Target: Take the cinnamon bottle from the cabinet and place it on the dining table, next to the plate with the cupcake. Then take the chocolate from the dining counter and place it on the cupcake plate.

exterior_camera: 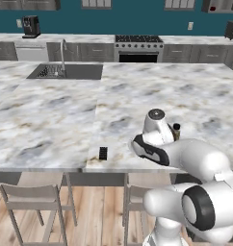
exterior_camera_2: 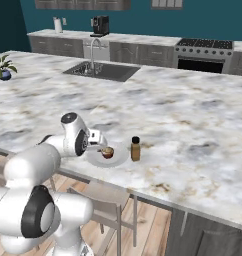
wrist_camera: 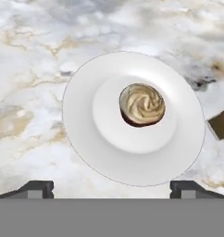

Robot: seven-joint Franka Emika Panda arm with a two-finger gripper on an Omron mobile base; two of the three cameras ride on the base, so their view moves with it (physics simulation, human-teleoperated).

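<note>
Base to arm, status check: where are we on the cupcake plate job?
Gripper open, empty, over the plate with cupcake. Cinnamon bottle upright beside the plate. Chocolate on the counter, not yet picked. Nothing in the way.

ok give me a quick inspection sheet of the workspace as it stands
surface: dining table, white marble look, grey and tan veins.
job's things: cinnamon bottle upright on the table beside the plate; cupcake on the plate; chocolate flat near the table's front edge, apart from the plate.
clutter: small potted plant at the table's far left in the right base view.
grippers: gripper open, above the plate, holding nothing.
cables: nothing seen.
surroundings: sink set in the table; stove and coffee machine on the back counter; teal wall; stools at the front; wood floor.
</note>
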